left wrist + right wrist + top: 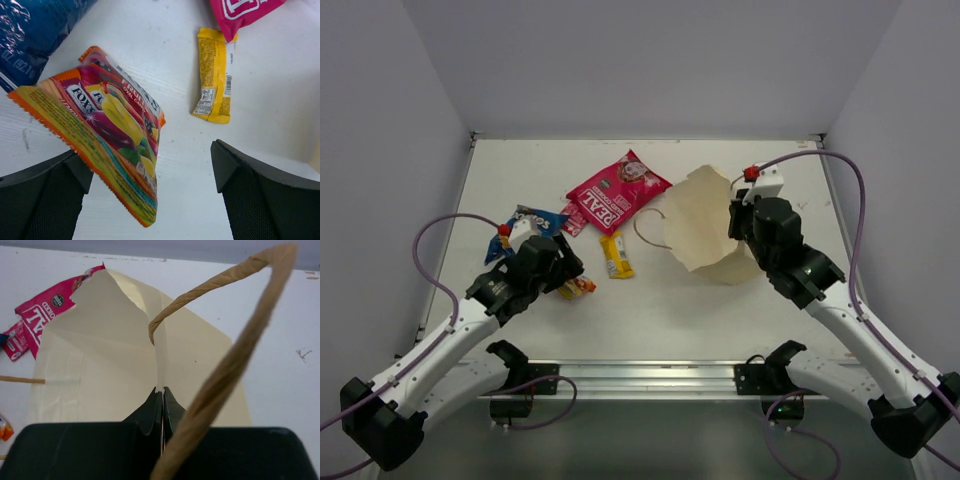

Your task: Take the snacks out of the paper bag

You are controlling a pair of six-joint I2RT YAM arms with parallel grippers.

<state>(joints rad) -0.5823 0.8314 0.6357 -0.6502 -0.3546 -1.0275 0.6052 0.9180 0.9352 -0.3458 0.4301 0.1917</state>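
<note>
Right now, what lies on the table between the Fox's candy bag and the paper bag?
The small yellow bar lies between the Fox's candy bag and the paper bag; the top view shows it.

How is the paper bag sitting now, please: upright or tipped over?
Upright: the paper bag has its open end up, with the right claw shut on its edge.
</note>
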